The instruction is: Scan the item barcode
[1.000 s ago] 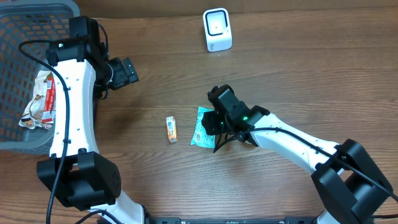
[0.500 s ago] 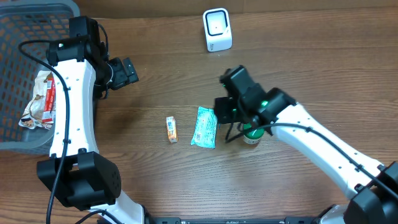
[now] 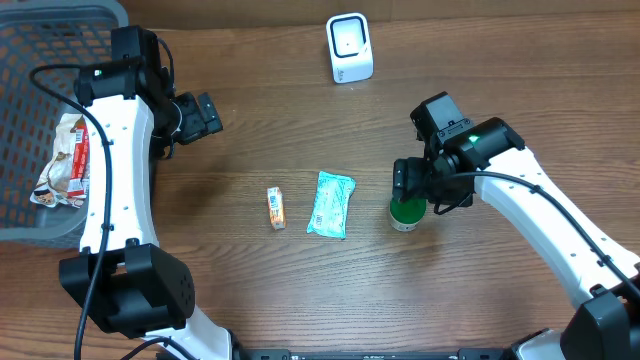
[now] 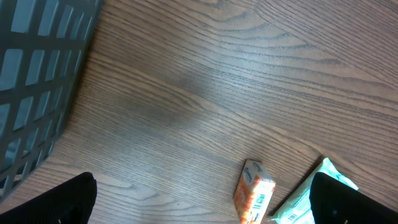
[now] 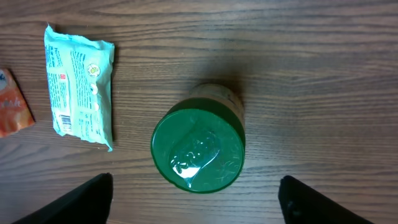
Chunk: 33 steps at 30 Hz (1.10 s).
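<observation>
Since 1 second back, the right arm has swung off the packet [image 3: 331, 203] and away to the side; its gripper [image 5: 202, 202] now hangs over the jar [image 5: 198, 147]. The packet lies flat where it was, below the scanner [image 3: 350, 47] and well apart from it. The jar stands upright on the table [image 3: 520, 80], below and slightly right of the scanner, green lid up.

Both right fingers are spread wide, 1 on each side of the lid in the wrist view, gripping nothing. That spacing looks meant to clear the lid for a grasp from above.

No barcode shows on the jar. It is probably on the side wall, hidden from all 3 views, so the jar would need lifting and tilting toward the scanner's window.

The left gripper [image 3: 208, 113] hangs released and empty, far left of the scanner beside the basket [image 3: 30, 40], likely parked out of the way. A small orange box [image 3: 276, 207] lies below and left of the scanner, just beside the packet.
</observation>
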Each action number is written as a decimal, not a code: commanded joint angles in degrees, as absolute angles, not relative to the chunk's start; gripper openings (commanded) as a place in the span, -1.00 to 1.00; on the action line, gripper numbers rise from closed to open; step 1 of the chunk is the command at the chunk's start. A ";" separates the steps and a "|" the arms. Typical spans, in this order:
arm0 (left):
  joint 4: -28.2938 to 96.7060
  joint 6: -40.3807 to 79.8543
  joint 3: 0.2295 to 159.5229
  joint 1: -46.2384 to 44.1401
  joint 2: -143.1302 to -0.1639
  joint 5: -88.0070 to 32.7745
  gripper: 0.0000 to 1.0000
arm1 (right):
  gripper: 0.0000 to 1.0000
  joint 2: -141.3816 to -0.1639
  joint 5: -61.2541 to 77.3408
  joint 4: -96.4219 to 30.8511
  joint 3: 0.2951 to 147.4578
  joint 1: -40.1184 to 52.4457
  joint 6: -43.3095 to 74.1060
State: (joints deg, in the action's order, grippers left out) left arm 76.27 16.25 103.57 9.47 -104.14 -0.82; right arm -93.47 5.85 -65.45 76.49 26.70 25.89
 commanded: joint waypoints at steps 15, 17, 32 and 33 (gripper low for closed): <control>76.25 15.22 104.68 9.63 -102.26 -0.67 1.00 | 0.83 -94.39 -7.07 -64.99 76.84 35.68 36.29; 76.23 15.22 104.68 9.63 -102.26 -0.67 1.00 | 0.83 -94.98 -7.07 -65.06 76.79 35.68 36.29; 76.23 15.22 104.68 9.63 -102.26 -0.67 1.00 | 0.83 -97.86 -5.13 -65.04 75.55 35.68 36.27; 76.23 15.22 104.68 9.63 -102.26 -0.67 1.00 | 0.83 -97.86 -5.34 -65.01 75.35 35.66 36.27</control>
State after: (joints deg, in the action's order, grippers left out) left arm 76.29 16.25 103.57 9.50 -104.14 -0.82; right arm -97.36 -5.48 -65.19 76.23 35.66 35.83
